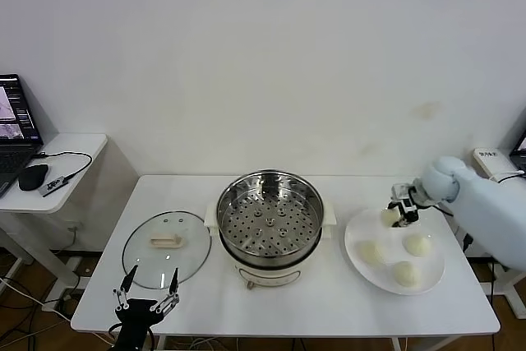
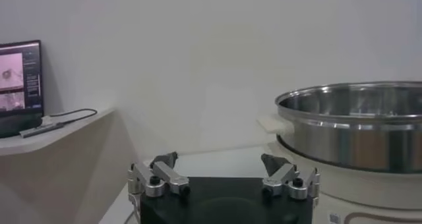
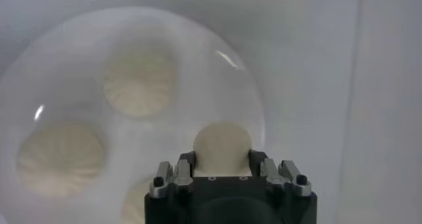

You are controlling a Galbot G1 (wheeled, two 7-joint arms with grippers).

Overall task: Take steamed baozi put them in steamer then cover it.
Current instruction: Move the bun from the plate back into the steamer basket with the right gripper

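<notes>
My right gripper is shut on one cream-white baozi and holds it just above the back-left rim of the white plate. The right wrist view shows that baozi between the fingers of the right gripper. Three more baozi lie on the plate. The steel steamer stands at the table's middle, its perforated tray bare. The glass cover lies flat to the steamer's left. My left gripper is open and empty at the table's front left, in front of the cover.
A side table at the far left carries a laptop, a mouse and a cable. The left wrist view shows the steamer's wall close by. A white wall stands behind the table.
</notes>
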